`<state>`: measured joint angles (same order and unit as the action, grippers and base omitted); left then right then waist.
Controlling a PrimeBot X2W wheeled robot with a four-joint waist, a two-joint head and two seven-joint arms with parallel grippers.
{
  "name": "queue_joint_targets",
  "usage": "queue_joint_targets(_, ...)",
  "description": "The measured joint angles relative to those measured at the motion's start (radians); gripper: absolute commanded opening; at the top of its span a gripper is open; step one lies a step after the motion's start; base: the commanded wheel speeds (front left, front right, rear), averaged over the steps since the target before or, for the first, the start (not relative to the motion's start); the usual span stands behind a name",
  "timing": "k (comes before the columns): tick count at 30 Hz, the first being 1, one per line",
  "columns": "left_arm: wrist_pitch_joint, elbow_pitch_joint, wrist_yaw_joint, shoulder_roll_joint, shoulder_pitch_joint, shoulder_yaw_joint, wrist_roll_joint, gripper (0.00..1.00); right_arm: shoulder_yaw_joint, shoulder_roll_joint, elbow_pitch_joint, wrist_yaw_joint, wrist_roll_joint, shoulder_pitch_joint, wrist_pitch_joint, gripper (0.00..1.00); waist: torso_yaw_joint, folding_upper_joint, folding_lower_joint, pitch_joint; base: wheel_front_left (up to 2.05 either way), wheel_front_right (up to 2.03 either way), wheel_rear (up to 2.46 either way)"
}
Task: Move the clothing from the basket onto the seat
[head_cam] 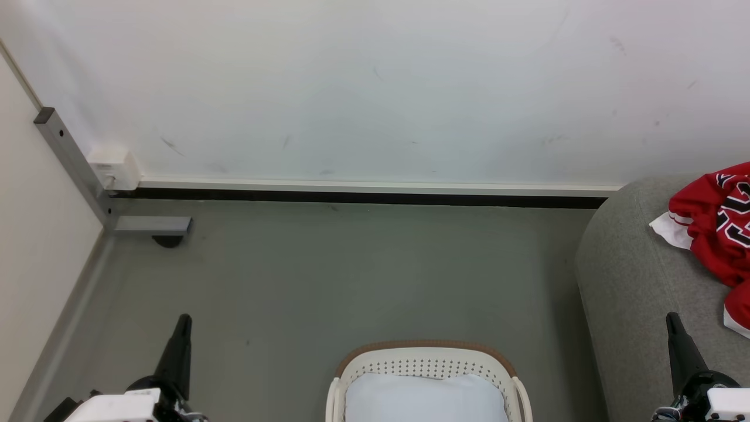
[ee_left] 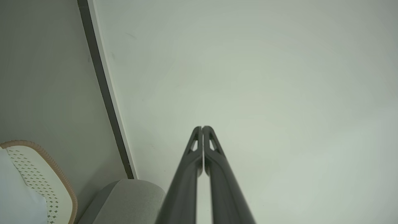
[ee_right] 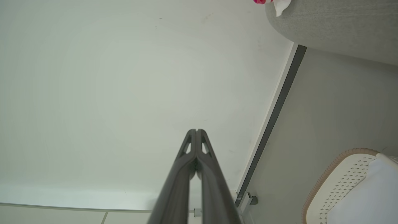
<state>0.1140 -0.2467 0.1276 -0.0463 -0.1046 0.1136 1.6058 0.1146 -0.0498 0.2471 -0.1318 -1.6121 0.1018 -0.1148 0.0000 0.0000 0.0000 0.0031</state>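
Red clothing (head_cam: 718, 225) with white trim and black-and-white numerals lies crumpled on the grey seat (head_cam: 636, 281) at the right edge; a sliver of the clothing (ee_right: 262, 1) also shows on the seat (ee_right: 335, 25) in the right wrist view. The cream basket (head_cam: 428, 366) with its brown rim sits on the floor at bottom centre, holding a pale blue-white pad (head_cam: 425, 398). My left gripper (head_cam: 184, 319) stands shut and bare at the lower left, pointing at the wall. At the lower right my right gripper (head_cam: 672, 318) is shut too, over the seat's front part, holding nothing.
A white wall with a dark baseboard (head_cam: 363, 196) closes the far side. A grey metal post and bracket (head_cam: 152, 224) with a small white box (head_cam: 113, 166) stand in the left corner. Grey floor (head_cam: 351, 275) lies between basket and wall.
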Motion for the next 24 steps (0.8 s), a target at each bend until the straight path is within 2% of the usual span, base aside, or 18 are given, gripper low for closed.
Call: queue_joint_targets(24, 0.0, 0.0, 0.0, 0.0, 0.0, 0.0, 0.0, 0.0, 0.0, 0.0, 0.0, 0.0, 0.0, 0.0, 0.0, 0.0, 0.0, 0.0, 0.0, 0.0, 0.0, 0.0, 0.0)
